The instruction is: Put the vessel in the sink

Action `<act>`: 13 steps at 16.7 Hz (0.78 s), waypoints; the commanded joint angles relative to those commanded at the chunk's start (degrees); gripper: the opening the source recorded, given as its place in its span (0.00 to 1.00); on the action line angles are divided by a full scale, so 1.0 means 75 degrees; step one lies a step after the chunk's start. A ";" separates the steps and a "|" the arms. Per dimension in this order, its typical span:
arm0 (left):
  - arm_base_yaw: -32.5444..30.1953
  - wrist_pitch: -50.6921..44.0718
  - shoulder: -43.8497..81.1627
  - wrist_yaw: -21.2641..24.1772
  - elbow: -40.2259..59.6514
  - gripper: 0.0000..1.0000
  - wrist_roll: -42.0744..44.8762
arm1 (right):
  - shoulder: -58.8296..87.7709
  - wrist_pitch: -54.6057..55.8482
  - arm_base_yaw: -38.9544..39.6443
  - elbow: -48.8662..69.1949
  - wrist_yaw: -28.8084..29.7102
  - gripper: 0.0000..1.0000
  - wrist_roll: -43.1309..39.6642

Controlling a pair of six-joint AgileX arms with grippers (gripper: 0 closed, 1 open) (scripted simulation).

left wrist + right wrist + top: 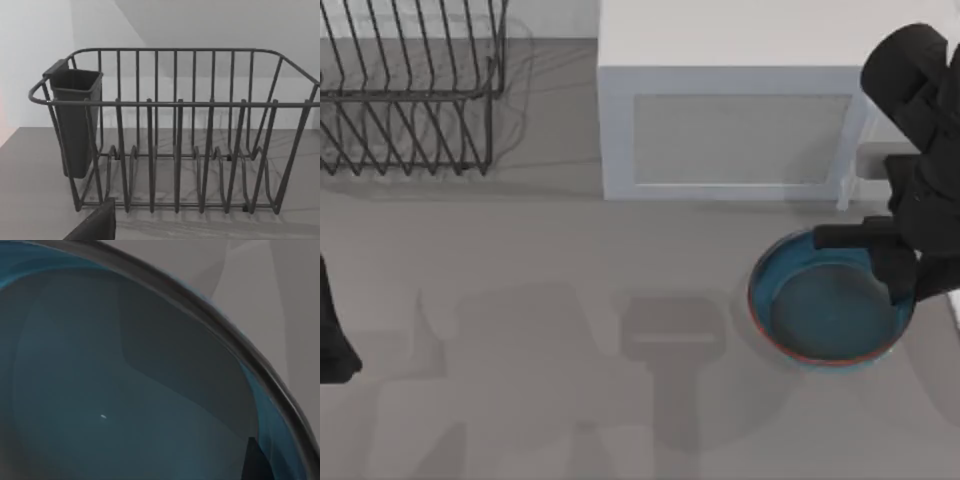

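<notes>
Top view. Round shallow bowl [825, 305] held by the right gripper just above the grey table [520, 400], right of centre, just in front of the white microwave [730, 110]. Teal-blue inside and out, darker flat floor, thin reddish-orange line round the rim, clearest along the near edge. Upright, nothing inside. Right gripper [898, 270] directly over the bowl's right rim, black fingers reaching down past the rim line toward the inner wall; jaws closed on the rim. Wire dish rack [410, 90] far off at the back left, well apart from the jaws. Left arm parked at the table's left edge.

Left wrist view. Dark wire rack [175, 135] straight ahead, standing on the table, with a dark utensil cup [75, 120] hung inside one end. Jaw state of the left gripper: cannot tell.

Right wrist view. Bowl interior [115, 390] very close beneath the jaws: smooth teal surface, curved rim edge, grey table beyond it.
</notes>
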 joint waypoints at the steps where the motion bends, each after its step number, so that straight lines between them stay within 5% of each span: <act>1: 0.0000 0.0000 0.0000 0.0000 0.0000 1.00 0.0000 | -0.0098 -0.0477 -0.0002 0.0335 0.0000 0.00 -0.0010; 5: 0.0000 0.0000 0.0000 0.0000 0.0000 1.00 0.0000 | -0.0470 -0.1624 -0.0022 0.1296 -0.0001 0.00 -0.0054; 13: 0.0000 0.0000 0.0000 0.0000 0.0000 1.00 0.0000 | -0.0503 -0.1468 -0.0223 0.1151 -0.0033 0.00 -0.0131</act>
